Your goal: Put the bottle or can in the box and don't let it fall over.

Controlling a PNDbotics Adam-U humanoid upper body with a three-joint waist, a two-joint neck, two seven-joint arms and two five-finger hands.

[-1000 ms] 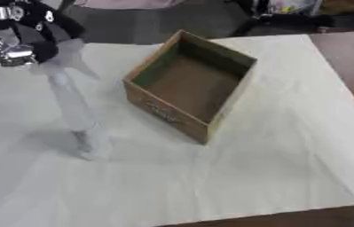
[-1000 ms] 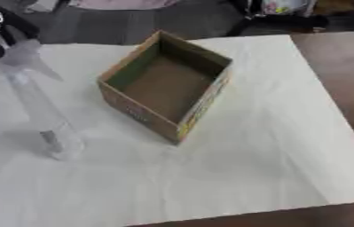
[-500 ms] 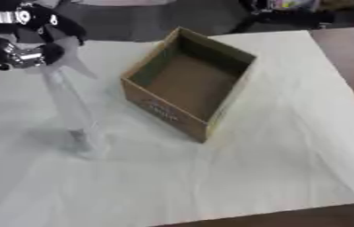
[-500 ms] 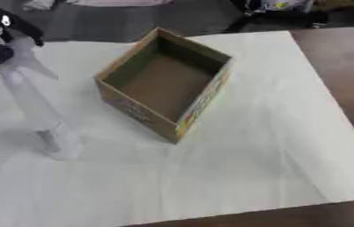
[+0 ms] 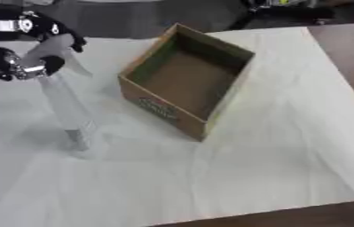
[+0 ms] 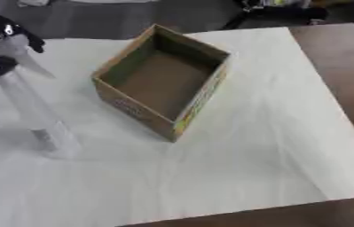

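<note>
**Left hand on bottle top, bottle outside the box**

Left hand (image 5: 21, 53) comes in at the bench's (image 5: 288, 133) far-left corner, fingers curled round the top of a clear plastic bottle (image 5: 67, 111). Bottle is tilted, top leaning toward the left edge, base touching the white cloth near the left edge, about halfway back. Cardboard box (image 5: 186, 80) sits open side up near the middle of the far edge, turned diagonally, one corner pointing at the near edge. Bottle is to the box's left, near it, not touching. Box interior has a brown floor and dark green walls. Right hand not visible in either view.
</note>
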